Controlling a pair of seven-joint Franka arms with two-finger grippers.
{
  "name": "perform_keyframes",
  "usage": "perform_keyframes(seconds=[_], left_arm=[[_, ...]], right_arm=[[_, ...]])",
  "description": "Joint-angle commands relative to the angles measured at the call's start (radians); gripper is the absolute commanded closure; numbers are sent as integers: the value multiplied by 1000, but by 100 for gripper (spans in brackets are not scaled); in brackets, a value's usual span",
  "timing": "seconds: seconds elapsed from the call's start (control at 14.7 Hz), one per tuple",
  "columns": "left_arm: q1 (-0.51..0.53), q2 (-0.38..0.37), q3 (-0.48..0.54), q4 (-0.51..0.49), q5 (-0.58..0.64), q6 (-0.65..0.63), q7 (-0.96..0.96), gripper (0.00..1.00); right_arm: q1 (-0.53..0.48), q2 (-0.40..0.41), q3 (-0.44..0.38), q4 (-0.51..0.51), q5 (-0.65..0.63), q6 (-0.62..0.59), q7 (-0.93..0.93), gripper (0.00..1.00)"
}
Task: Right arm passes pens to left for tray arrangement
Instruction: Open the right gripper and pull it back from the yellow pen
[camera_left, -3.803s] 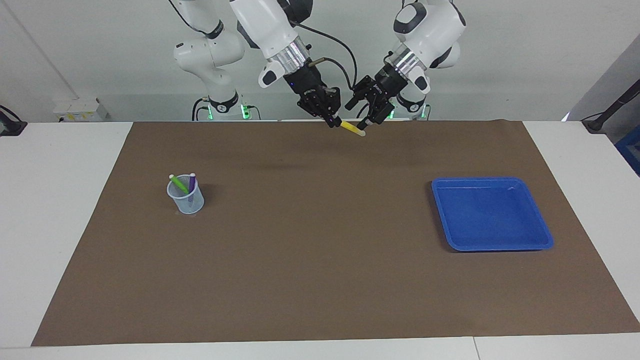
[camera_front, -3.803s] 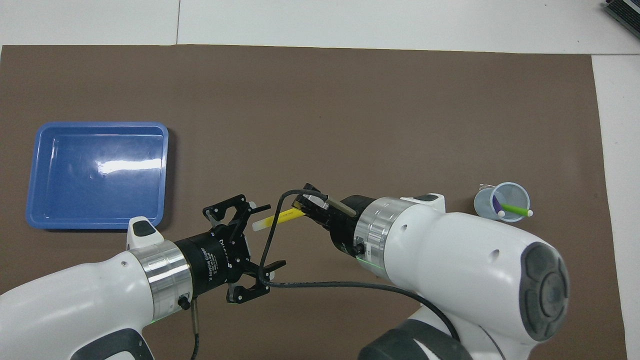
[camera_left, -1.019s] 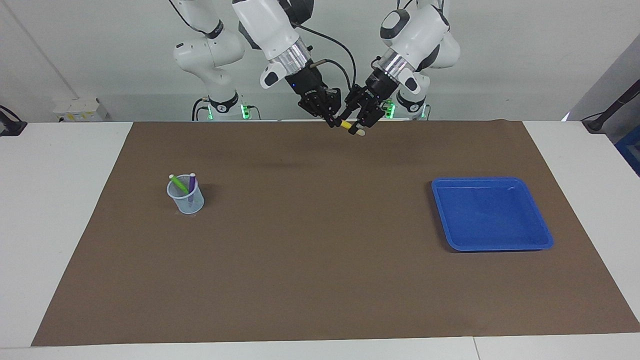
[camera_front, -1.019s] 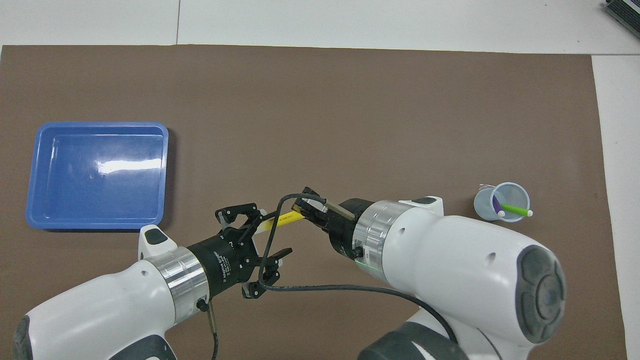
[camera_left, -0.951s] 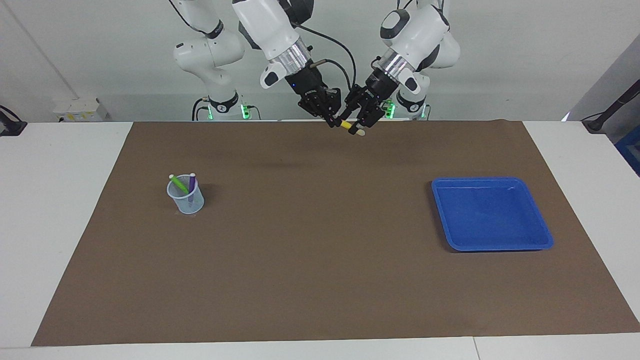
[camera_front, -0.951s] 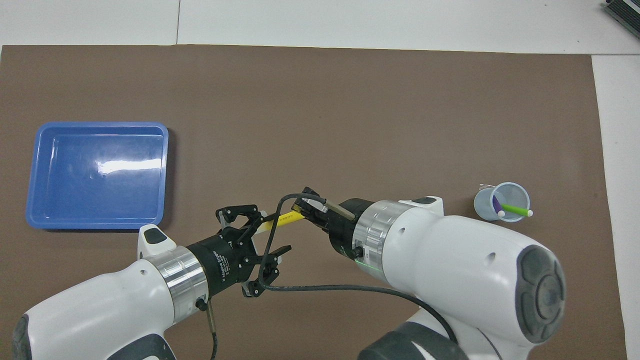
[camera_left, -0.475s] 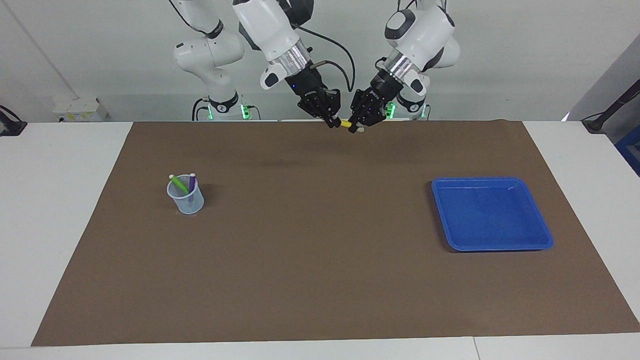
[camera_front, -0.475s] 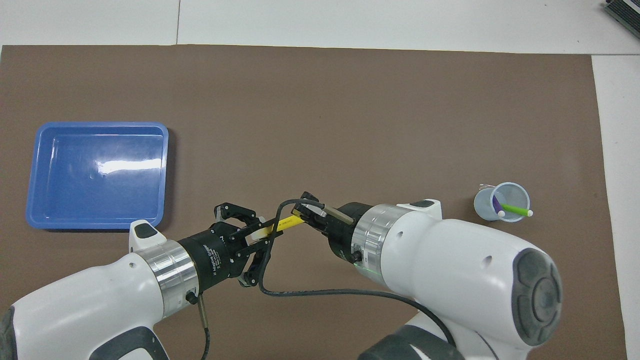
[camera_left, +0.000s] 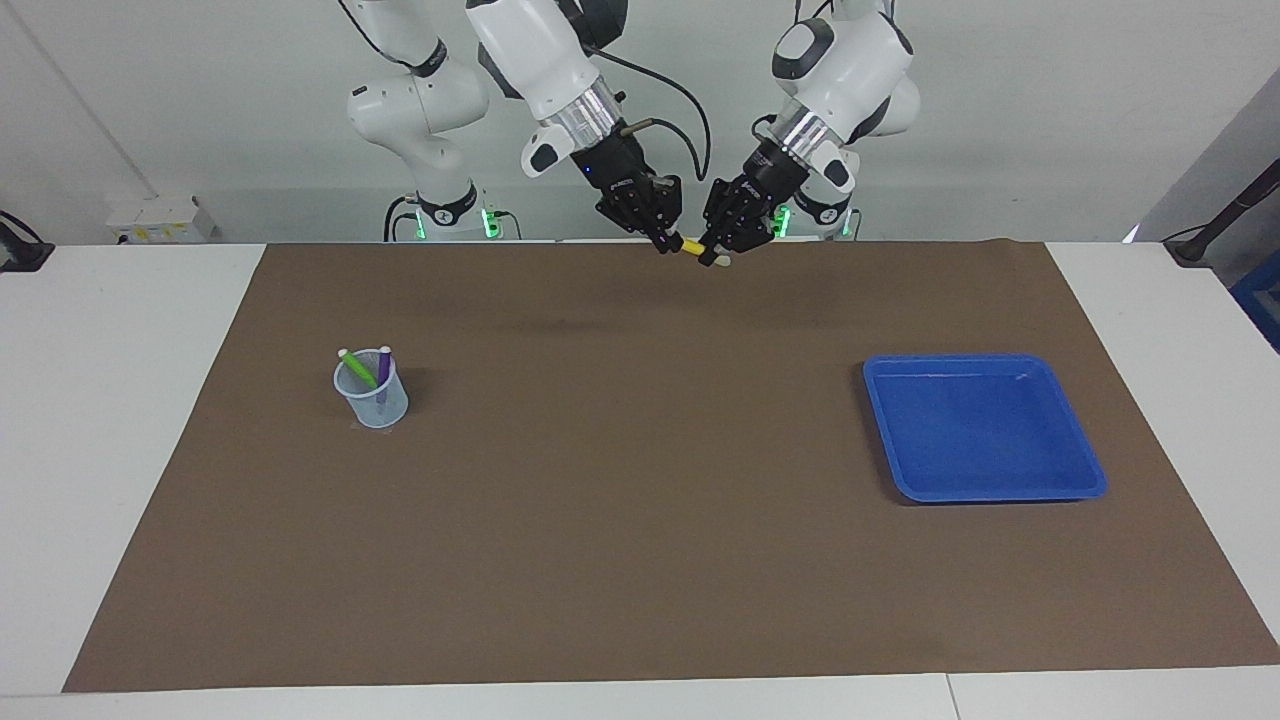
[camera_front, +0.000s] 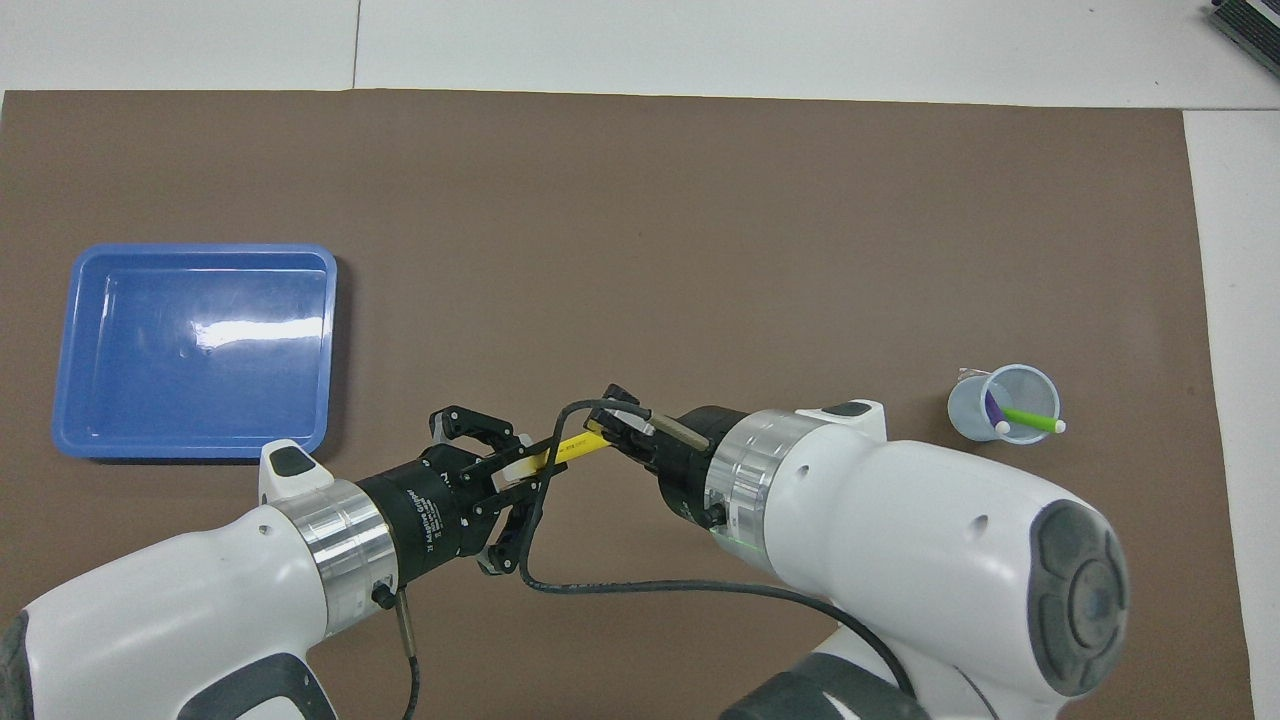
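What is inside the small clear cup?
The cup holds a green pen and a purple pen, both leaning with whitish ends up. Their lower ends blur through the cup wall.

Pale wall (camera_left: 1050, 120), brown-matted white table (camera_left: 130, 400).

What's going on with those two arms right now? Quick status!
Right gripper and left gripper both shut on the yellow pen, mid-air handover. Blue tray empty. Green and purple pens in cup. Nothing in the way.
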Motion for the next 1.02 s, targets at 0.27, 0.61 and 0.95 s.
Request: perform_keyframes(seconds=[0.27,0.61,0.95], left_arm=[[5,-22,-8,3,-10,-63,4,100],[6,-22,-8,3,-10,-69,2,100],[57,-25,-5,3,6,-167,210,100]], right_arm=[[-9,-8,-9,-8,21,15,-23,60],[-11,-5,-12,0,33,5,-29,0],[-104,-8,-14,0,16,-98,-237,0]])
